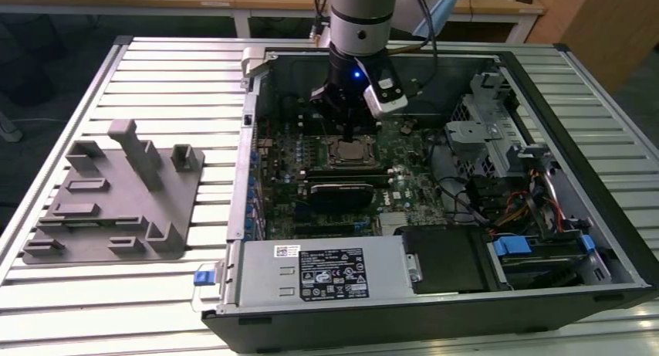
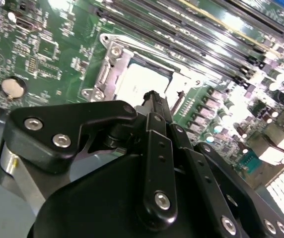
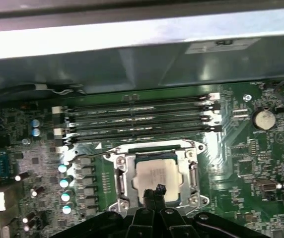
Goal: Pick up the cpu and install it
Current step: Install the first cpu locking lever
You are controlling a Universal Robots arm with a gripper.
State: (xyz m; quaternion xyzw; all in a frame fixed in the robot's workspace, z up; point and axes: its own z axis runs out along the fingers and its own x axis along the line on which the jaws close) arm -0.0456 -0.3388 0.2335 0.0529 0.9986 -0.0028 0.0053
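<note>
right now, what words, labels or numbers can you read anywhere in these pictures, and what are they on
Black label on the power supply box: print too small to read.
White sticker beside it: too small to read.
White label on the case wall: blurred.
Markings on the green circuit board: too small to read.
No text can be quoted.

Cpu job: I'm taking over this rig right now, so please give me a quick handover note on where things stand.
Gripper: fingers shut, holding nothing, tips right over the cpu; whether they touch it is unclear.
Cpu: lies flat in the socket on the motherboard, inside the open computer case.
Done: cpu is in the socket.
Left: whether it is fully seated and latched cannot be judged.
</note>
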